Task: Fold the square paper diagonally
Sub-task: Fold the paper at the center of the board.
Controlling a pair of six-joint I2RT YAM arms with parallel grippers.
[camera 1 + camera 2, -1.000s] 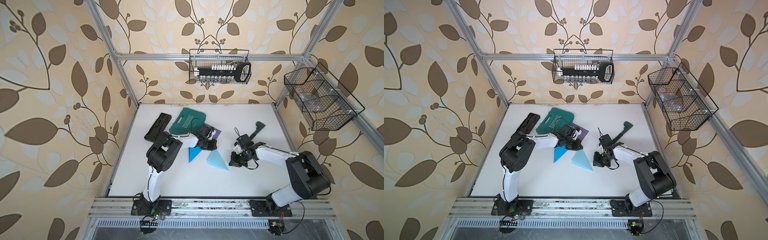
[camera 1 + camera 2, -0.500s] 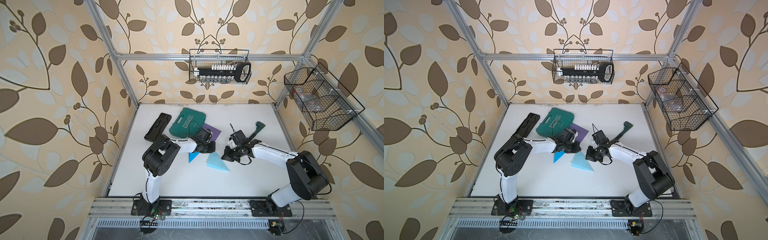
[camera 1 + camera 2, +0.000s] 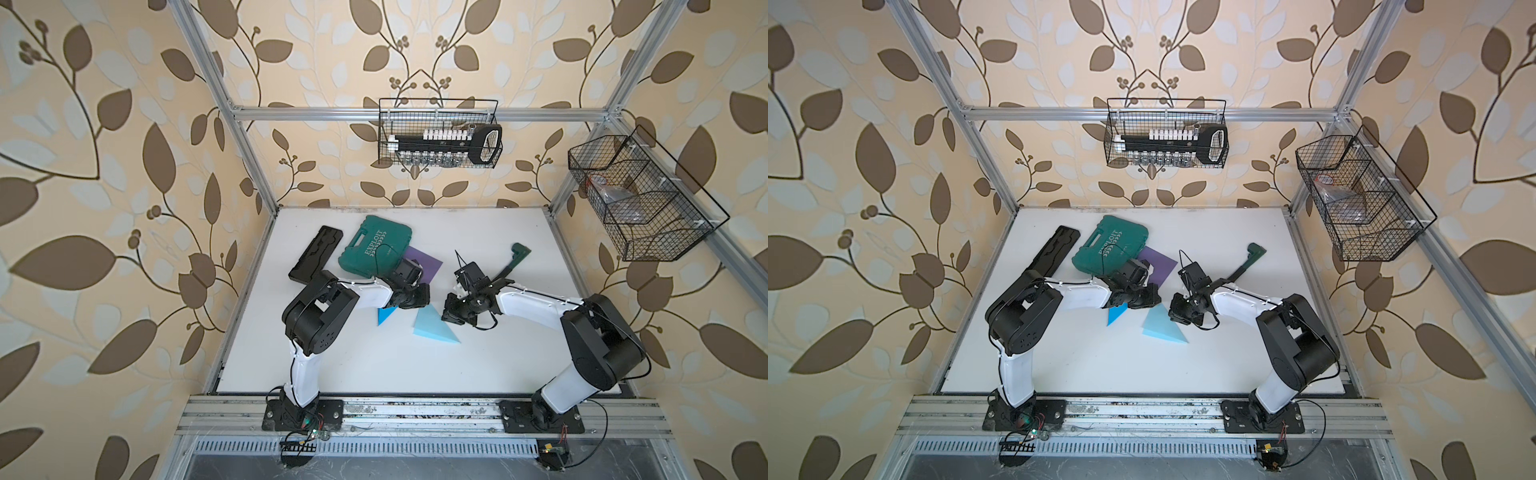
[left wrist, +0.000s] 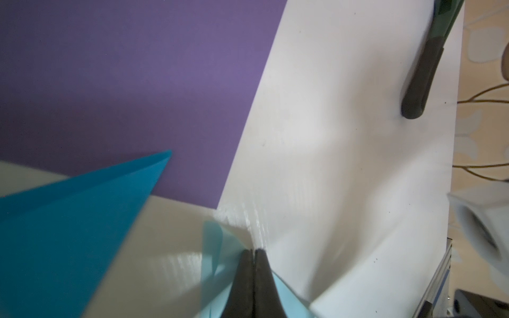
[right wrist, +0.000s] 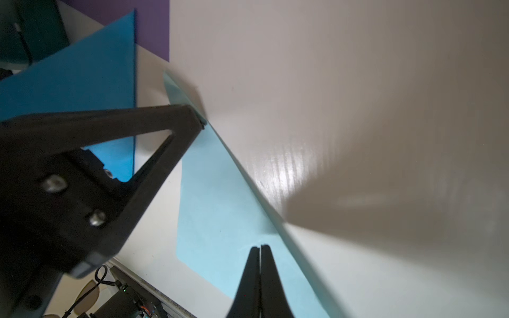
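Observation:
The light blue paper (image 3: 434, 328) (image 3: 1160, 326) lies folded into a triangle on the white table, in both top views. My left gripper (image 3: 424, 300) (image 4: 254, 250) is shut, its tips pressed down on the triangle's far corner (image 4: 212, 247). My right gripper (image 3: 451, 316) (image 5: 260, 246) is shut too, with nothing between its fingers. Its tips rest on the light blue paper (image 5: 220, 206), close beside the long folded edge. In the right wrist view the left gripper's fingertip (image 5: 192, 118) pins that corner.
A darker blue folded paper (image 3: 384, 316) lies just left of the light blue one, a purple sheet (image 3: 426, 264) behind it. At the back left are a green case (image 3: 376, 245) and a black tray (image 3: 316, 259). A green-headed tool (image 3: 513, 262) lies behind my right arm.
My right gripper has moved left, up to the light blue paper's folded edge. My left arm's elbow has shifted left while its gripper stayed on the corner. The paper has not moved.

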